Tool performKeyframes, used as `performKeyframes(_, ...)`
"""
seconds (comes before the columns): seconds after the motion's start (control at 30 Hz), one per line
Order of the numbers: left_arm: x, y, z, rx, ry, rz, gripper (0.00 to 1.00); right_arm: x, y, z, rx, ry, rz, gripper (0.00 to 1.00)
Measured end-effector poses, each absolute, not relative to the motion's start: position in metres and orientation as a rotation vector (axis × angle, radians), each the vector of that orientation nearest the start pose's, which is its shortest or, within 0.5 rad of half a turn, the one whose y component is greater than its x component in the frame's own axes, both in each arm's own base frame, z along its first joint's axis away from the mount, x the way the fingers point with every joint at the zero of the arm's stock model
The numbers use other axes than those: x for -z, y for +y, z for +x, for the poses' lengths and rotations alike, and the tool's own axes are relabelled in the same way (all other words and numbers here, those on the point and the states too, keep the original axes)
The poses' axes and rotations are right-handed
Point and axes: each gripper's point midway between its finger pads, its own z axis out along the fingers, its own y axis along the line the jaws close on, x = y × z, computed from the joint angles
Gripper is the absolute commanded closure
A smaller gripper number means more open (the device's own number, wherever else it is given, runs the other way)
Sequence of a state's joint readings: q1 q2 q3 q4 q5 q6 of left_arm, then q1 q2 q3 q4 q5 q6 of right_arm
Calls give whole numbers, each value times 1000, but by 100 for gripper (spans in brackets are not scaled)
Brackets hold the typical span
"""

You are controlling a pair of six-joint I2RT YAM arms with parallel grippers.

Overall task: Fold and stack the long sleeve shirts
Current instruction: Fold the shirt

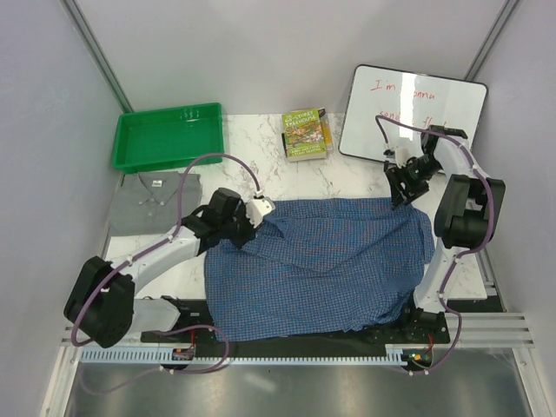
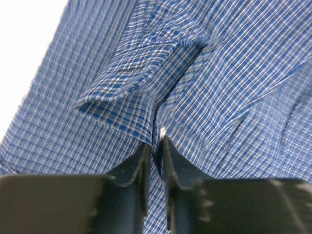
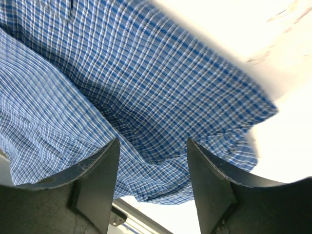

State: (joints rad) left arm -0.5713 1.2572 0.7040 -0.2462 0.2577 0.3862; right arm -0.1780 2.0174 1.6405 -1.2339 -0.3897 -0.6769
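A: Any readable text, left to right?
B: Green tray (image 1: 165, 137) at 10 o'clock: none. Grey shirt (image 1: 152, 201) at 9: small pale tag at the collar, too small to read. Book (image 1: 306, 133) at 12: busy green cover, title not legible. Whiteboard (image 1: 408, 113) at 1–2: red handwriting, "I'm" reads, the rest doesn't.
A: Shirts?
B: Grey one is folded to a flat rectangle, collar up, at the left edge of the table (image 1: 347, 178), just below the tray. Blue checked shirt (image 1: 330, 261) is spread loose from centre through 5 o'clock. It's wrinkled, near hem over the black rail between the arm bases. The left arm (image 1: 165, 248) hides whether the two touch.
A: Left tool?
B: Left gripper (image 2: 156, 146) sits at the blue shirt's 10 o'clock corner. On its wrist cam the jaws are almost together, thin slit, with a ridge of cloth running into it. Pinching or only touching, can't tell. That cam also shows a turned-back cuff (image 2: 141, 73) just beyond the tips; the top view doesn't resolve it.
A: Right?
B: Right gripper (image 3: 152, 141) is over the 2 o'clock corner, near the whiteboard. Jaws are spread wide, gripping nothing, checked cloth below.
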Motion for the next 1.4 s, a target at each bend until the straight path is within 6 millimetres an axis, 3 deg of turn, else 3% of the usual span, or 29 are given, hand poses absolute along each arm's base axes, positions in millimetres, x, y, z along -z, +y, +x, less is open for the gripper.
performKeyframes(0.03, -76, -195, 257, 381, 2077, 1195, 64, -74, -18, 347, -547, 2868, -727, 40)
performKeyframes(0.17, -63, -173, 255, 343, 2181, 1166, 56, -75, -17, 349, -511, 2862, -774, 49)
performKeyframes(0.33, -75, -155, 264, 312, 2232, 1098, 54, -71, 0, 340, -444, 2857, -926, 54)
performKeyframes(0.5, -83, -160, 276, 309, 2241, 1096, 55, -63, 12, 328, -396, 2855, -1041, 54)
performKeyframes(0.57, -74, -158, 279, 296, 2279, 1100, 56, -59, 10, 328, -374, 2859, -1050, 55)
performKeyframes(0.77, -22, -140, 282, 236, 2490, 1108, 58, -44, 0, 336, -268, 2856, -1050, 55)
performKeyframes(0.83, -17, -137, 290, 223, 2523, 1098, 58, -37, -3, 340, -237, 2864, -1047, 55)
performKeyframes(0.97, -17, -139, 326, 209, 2532, 1050, 59, -16, -8, 352, -171, 2894, -1023, 55)
performKeyframes(1.03, -18, -137, 349, 204, 2535, 1014, 59, -16, -9, 363, -136, 2892, -1010, 55)
performKeyframes(1.2, -20, -133, 406, 187, 2516, 934, 59, -17, -11, 422, -46, 2826, -928, 53)
performKeyframes(1.3, -23, -131, 425, 180, 2502, 914, 57, -24, -10, 458, -18, 2749, -893, 48)
performKeyframes(1.4, -26, -130, 423, 196, 2499, 926, 53, -37, -7, 467, -31, 2714, -880, 39)
